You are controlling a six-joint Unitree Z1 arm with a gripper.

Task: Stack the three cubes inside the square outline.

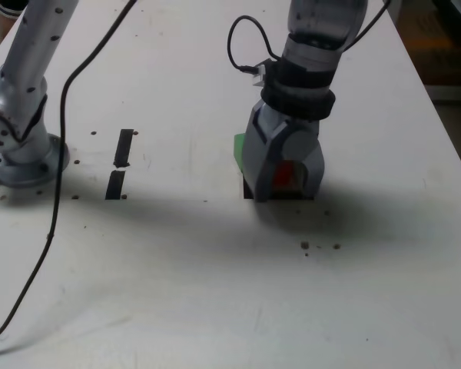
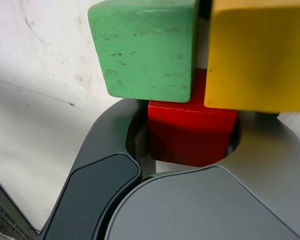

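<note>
My gripper (image 1: 286, 189) points down at the table, its jaws closed around the red cube (image 1: 286, 176), which rests low on the surface. The near edge of the black square outline (image 1: 248, 191) shows just under the gripper; everything else of it is covered. The green cube (image 1: 238, 150) peeks out behind the gripper on the exterior view's left. In the wrist view the red cube (image 2: 190, 132) sits between the jaws of the gripper (image 2: 189, 125), with the green cube (image 2: 145, 47) and yellow cube (image 2: 260, 55) side by side just beyond it. The yellow cube is hidden in the exterior view.
The arm's base (image 1: 15, 150) stands at the exterior view's left with a black cable (image 1: 59, 165) trailing toward the front. Two short black tape strips (image 1: 123, 147) lie between base and gripper. The table edge (image 1: 446, 131) runs along the right.
</note>
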